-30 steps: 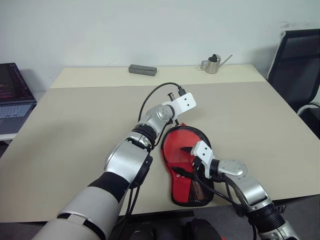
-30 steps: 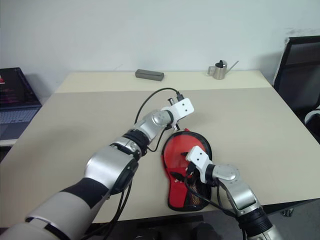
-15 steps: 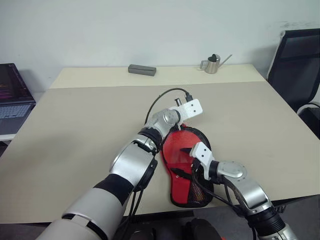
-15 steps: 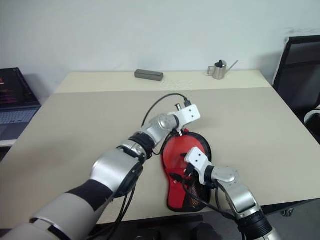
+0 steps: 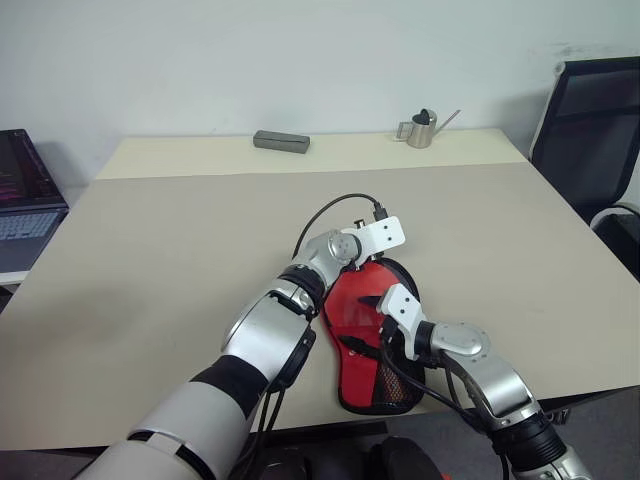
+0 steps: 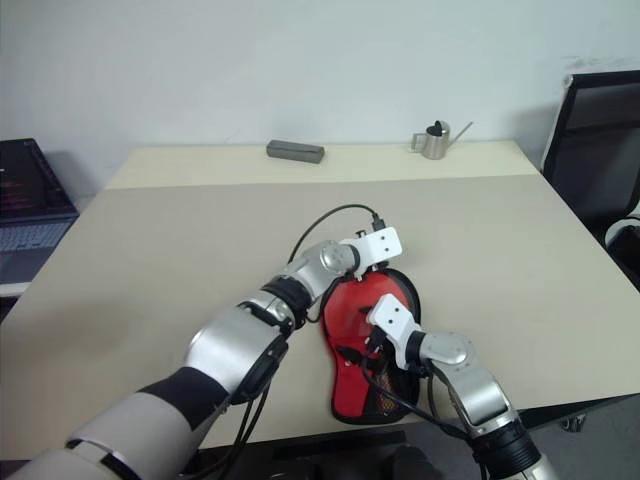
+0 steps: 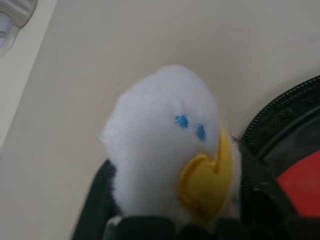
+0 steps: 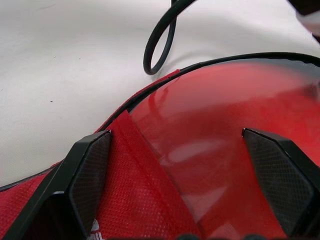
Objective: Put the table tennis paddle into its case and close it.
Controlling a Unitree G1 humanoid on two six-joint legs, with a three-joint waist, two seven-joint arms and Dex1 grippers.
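The table tennis paddle (image 5: pixel 352 300) lies red face up inside the case (image 5: pixel 378 385), under its cover, near the table's front edge. The case's red fabric (image 8: pixel 135 200) and black zip rim (image 7: pixel 280 115) surround it. My left gripper (image 7: pixel 175 170) is at the case's far end, its fingers apart on either side of the white duck charm (image 7: pixel 165 130); whether they press on it I cannot tell. My right gripper (image 8: pixel 185 165) hovers open at the case's cover, nothing between its fingers (image 8: pixel 90 170).
At the table's far edge lie a grey box (image 5: pixel 281 141) and a small metal watering can (image 5: pixel 424 128). A laptop (image 5: pixel 20 190) sits off to the left, a black chair (image 5: pixel 590 130) to the right. A black cable (image 5: pixel 320 215) loops over my left wrist.
My left hand has come down and to the right, onto the far rim of the case. The right arm, paddle and case have stayed put.
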